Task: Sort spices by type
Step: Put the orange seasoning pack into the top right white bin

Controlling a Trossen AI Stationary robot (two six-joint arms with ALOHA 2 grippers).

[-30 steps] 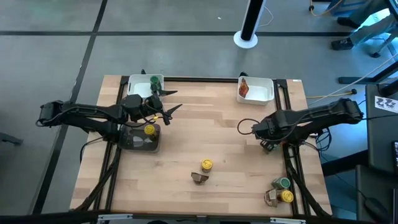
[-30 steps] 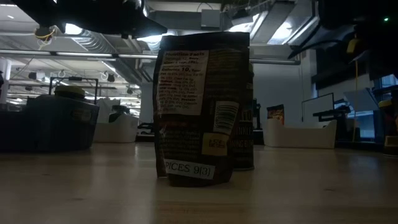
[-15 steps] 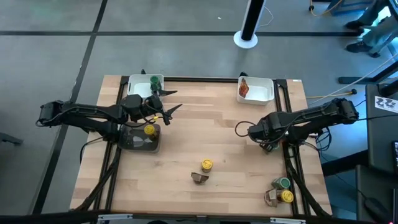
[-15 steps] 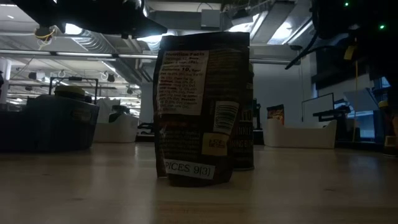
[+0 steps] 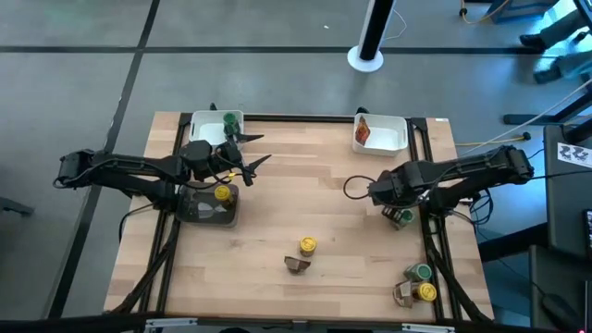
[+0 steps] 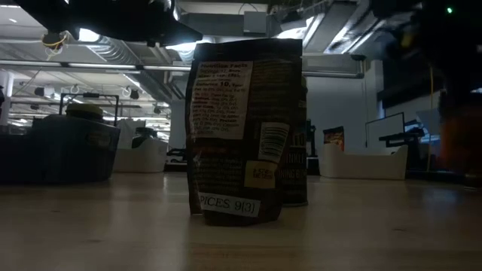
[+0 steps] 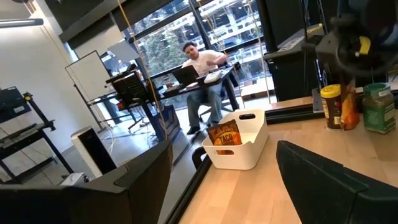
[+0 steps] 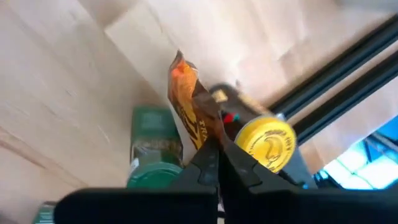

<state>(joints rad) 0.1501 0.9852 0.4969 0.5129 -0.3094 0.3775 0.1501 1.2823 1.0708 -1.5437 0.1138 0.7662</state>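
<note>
My right gripper (image 5: 398, 215) points down near the table's right edge, shut on a brown-orange packet (image 8: 189, 99). Right under it are a green-lidded jar (image 8: 152, 155) standing upright and a yellow-lidded jar (image 8: 267, 143). The low view shows the packet as an orange shape (image 6: 459, 139) at the right. My left gripper (image 5: 262, 148) waits open and level above the far left of the table. It is beside a white tray (image 5: 199, 129) with a green-lidded jar (image 5: 229, 120). My right gripper pinches the packet's upper edge (image 8: 205, 134) between its two fingers, coming from above and pointing down. The packet hangs below the fingers. I cannot tell whether its lower end is off the table.
A dark tray (image 5: 199, 211) holds a yellow-lidded jar (image 5: 222, 193). Near the middle stand a yellow-lidded jar (image 5: 307, 245) and a packet (image 5: 297, 265). At the near right corner are two jars (image 5: 424, 282) and a packet (image 5: 402, 294). The far right white tray (image 5: 388, 139) holds a packet (image 5: 362, 132).
My right gripper has risen a little and shifted slightly toward the table's left, rolling as it went. In the low view an orange-brown shape has come into sight at the right, where there was none before.
</note>
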